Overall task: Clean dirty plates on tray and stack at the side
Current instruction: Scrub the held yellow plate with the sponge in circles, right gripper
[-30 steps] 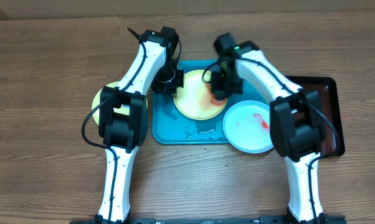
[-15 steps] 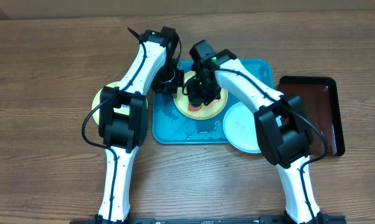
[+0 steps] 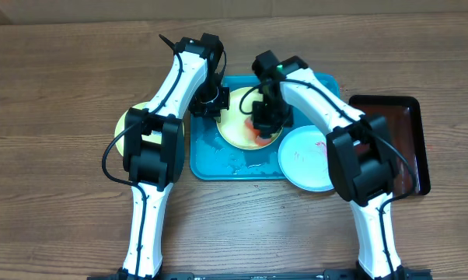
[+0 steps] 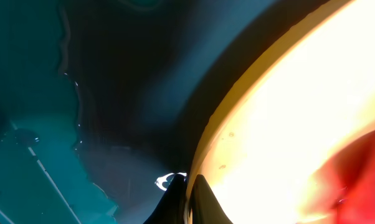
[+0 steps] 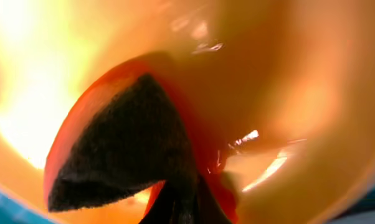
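Pinching yellow plate (image 4: 287,118): left fingers (image 4: 169,208); right fingers (image 5: 170,206) clamp sponge (image 5: 119,152).

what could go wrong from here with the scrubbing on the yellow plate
1. The sponge in the right gripper is already red with sauce, so it may smear the yellow plate rather than clean it.
2. The left gripper pinches only that plate's rim, so scrubbing pressure could make it slip or tip.
3. The white plate hangs over the near rim of the tray, close beside the right arm. A sweep might knock it off.
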